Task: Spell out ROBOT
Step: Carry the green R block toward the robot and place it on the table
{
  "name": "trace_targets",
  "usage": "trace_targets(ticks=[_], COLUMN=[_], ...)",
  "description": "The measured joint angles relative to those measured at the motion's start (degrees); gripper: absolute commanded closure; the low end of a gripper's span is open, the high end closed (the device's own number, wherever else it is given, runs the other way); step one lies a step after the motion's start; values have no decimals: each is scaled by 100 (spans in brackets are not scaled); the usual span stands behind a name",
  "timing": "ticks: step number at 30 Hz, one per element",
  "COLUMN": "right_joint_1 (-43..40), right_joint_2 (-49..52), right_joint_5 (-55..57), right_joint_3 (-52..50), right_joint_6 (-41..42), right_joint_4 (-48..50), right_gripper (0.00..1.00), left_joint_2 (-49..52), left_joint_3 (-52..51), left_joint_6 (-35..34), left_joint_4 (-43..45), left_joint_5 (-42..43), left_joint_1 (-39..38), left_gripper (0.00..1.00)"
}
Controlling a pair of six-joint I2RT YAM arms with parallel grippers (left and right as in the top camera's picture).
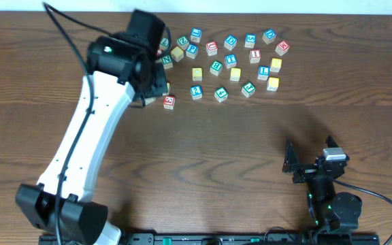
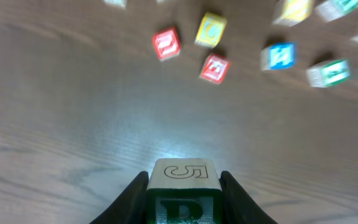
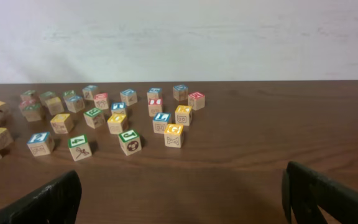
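- Toward the far edge of the worktop, beside scattered letter blocks: left hand pinching one green-lettered block.
- Near-right corner: right hand spread, well apart from them.

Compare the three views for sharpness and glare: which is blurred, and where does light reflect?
Left wrist: scattered coloured wooden blocks smeared by blur, held green-lettered wooden block sharper, pale glare on the brown wooden table ahead of it. Right wrist: blocks crisp, black fingers soft-edged. Overhead: evenly lit.

the far blocks are blurred past reading, and the held block is cropped below.
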Motion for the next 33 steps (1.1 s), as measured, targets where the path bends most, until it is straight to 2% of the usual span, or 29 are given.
trace_targets(ticks=[11,15,23,33], right_joint_1=[0,0,-2,-2], right_joint_2=[0,0,0,0], right_joint_5=[0,2,0,0], right_joint_3=[0,0,0,0], right_joint_6=[0,0,0,0], right_joint_4=[2,2,0,0], right_gripper=[1,1,1,1], left_joint_2=[125,125,122,131], left_joint_3=[-2662,-3263,-4030,-4074], left_joint_6=[-151,-223,-280,57], left_joint_4=[2321,2806,3488,3794], left_joint_5=[330,367,361,313], left_joint_1=[-245,-354,-407,-647], left_gripper=[75,76,75,75])
